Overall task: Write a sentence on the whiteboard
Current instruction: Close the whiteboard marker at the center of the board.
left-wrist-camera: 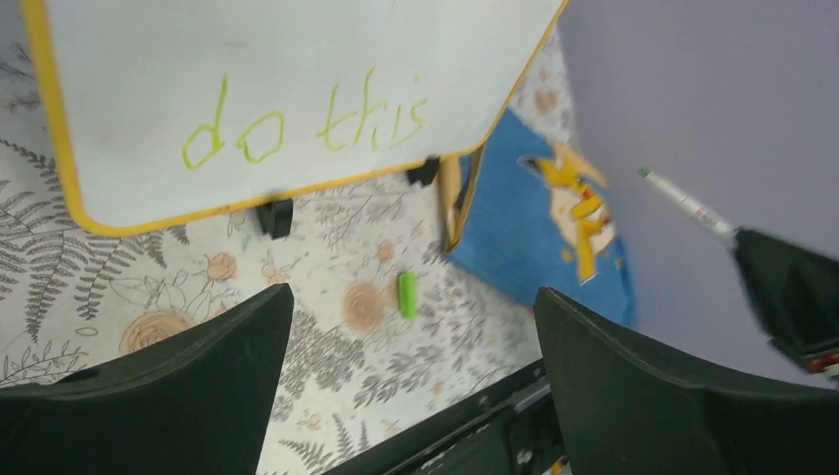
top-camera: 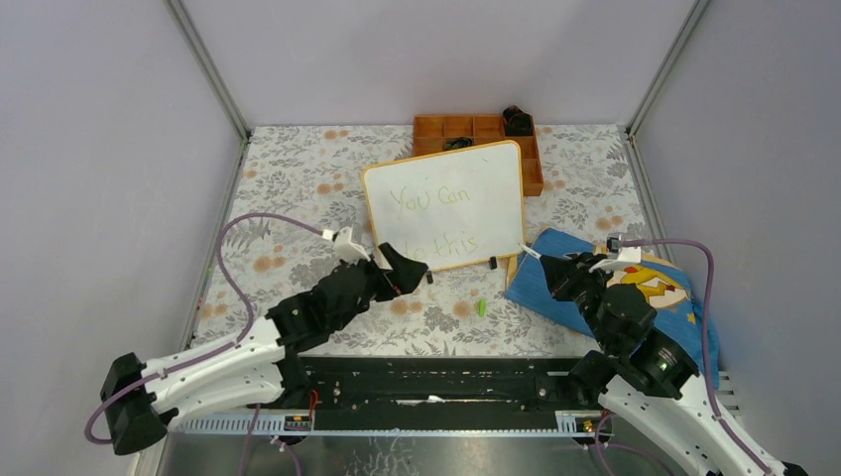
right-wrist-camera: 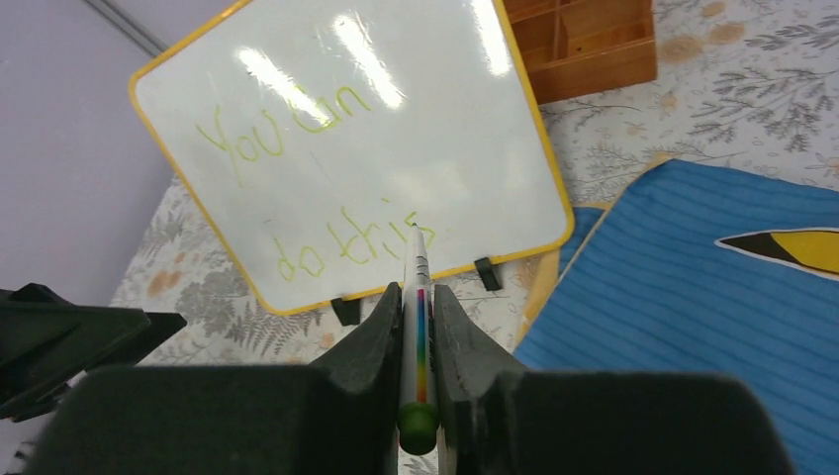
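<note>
Two arms at the written whiteboard

The whiteboard (top-camera: pixel 496 188) sits mid-tabletop (top-camera: pixel 298 198), just in front of the orange tray (top-camera: pixel 476 129), with the sentence (right-wrist-camera: pixel 341 247) "You can do this" in faint green. The left arm (top-camera: pixel 248 347) stretches low toward its near left corner, left jaws spread wide, empty. The right arm (top-camera: pixel 635 337) reaches over the blue cloth (right-wrist-camera: pixel 693 297), right jaws pinched on a marker (right-wrist-camera: pixel 417 327) pointing at the board. A green cap (top-camera: pixel 481 307) lies between them.

Soft, even light everywhere, shadows faint. Glare streaks cross the whiteboard (right-wrist-camera: pixel 356 168) in my right wrist view; in my left, the marker (left-wrist-camera: pixel 688 205) at the edge is blurred.
</note>
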`<control>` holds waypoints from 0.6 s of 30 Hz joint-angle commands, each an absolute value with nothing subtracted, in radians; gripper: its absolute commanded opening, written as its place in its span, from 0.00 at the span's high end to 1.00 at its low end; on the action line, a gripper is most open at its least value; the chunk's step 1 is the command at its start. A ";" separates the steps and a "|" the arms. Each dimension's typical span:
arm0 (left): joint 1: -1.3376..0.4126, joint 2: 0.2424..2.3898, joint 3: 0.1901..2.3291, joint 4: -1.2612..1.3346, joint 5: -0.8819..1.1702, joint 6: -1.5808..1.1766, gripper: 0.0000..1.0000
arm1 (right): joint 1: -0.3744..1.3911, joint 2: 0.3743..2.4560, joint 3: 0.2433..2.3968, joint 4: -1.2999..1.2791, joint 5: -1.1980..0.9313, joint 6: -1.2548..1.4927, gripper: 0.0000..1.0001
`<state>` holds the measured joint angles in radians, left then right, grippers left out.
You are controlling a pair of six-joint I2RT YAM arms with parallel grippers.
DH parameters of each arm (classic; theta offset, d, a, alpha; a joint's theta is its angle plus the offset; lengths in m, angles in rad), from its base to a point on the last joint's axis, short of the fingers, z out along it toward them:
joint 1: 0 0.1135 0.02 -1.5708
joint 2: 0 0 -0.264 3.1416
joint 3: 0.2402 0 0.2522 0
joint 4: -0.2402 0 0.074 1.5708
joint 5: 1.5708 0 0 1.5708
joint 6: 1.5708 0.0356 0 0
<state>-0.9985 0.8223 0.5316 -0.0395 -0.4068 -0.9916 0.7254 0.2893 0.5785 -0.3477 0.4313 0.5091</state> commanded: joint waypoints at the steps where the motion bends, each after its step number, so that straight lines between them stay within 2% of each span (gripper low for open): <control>1: -1.004 0.992 0.653 -0.148 -0.286 -0.879 0.01 | 0.719 0.286 0.571 -0.362 0.513 0.475 1.00; 3: -1.035 1.170 0.805 -0.280 -0.246 -0.836 0.01 | 0.719 0.307 0.580 -0.390 0.552 0.482 1.00; 9: -1.183 1.587 1.176 -0.525 -0.357 -0.785 0.01 | 0.719 0.319 0.606 -0.445 0.615 0.505 1.00; 12: -1.195 1.706 1.277 -0.573 -0.342 -0.782 0.02 | 0.719 0.292 0.606 -0.455 0.635 0.511 1.00; 18: -1.195 1.839 1.375 -0.576 -0.306 -0.755 0.10 | 0.719 0.254 0.616 -0.477 0.661 0.516 1.00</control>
<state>-1.1980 1.7855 1.3037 -0.5076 -0.3180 -0.7986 0.7254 0.2764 0.5697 -0.4728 0.6041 0.5056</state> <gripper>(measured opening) 0.923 0.161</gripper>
